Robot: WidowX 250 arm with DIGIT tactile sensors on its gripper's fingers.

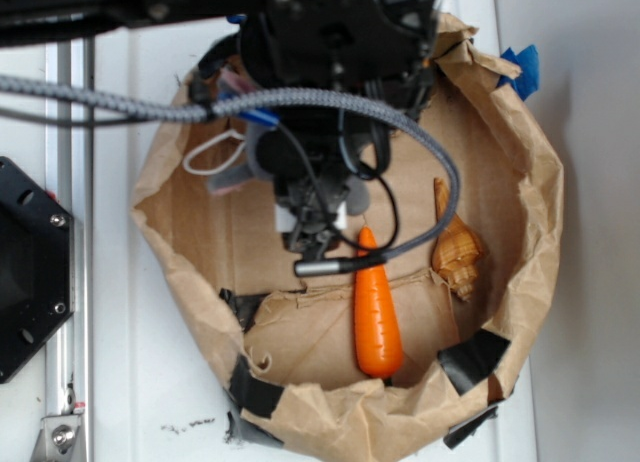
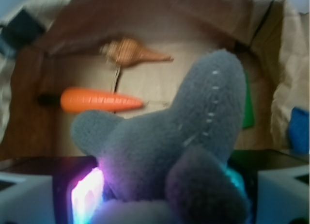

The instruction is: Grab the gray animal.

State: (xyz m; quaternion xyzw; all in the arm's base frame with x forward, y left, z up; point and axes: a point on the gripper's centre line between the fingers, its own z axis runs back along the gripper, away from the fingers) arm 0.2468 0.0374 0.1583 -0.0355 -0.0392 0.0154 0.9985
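Jaws clamp the gray animal [image 2: 193, 151] – seemingly raised – above the paper bag [image 1: 520, 182].

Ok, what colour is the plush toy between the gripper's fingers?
Gray, with a line of pale stitching; the plush toy shows best in the wrist view.

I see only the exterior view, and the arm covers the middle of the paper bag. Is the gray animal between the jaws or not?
Observer: Yes. In the wrist view the gray animal fills the space between the two jaws, its plush pressed against the lit pad on the left of that picture.
Operator: Is the gripper shut on it?
Observer: It looks so; the toy sits right at the camera, in front of the carrot.
Operator: Which part of the toy shows?
Observer: Only gray plush with a stitched seam, and two rounded lobes. No face is visible.
Operator: Is the shell touching it?
Observer: No, the shell lies apart, beyond the carrot.
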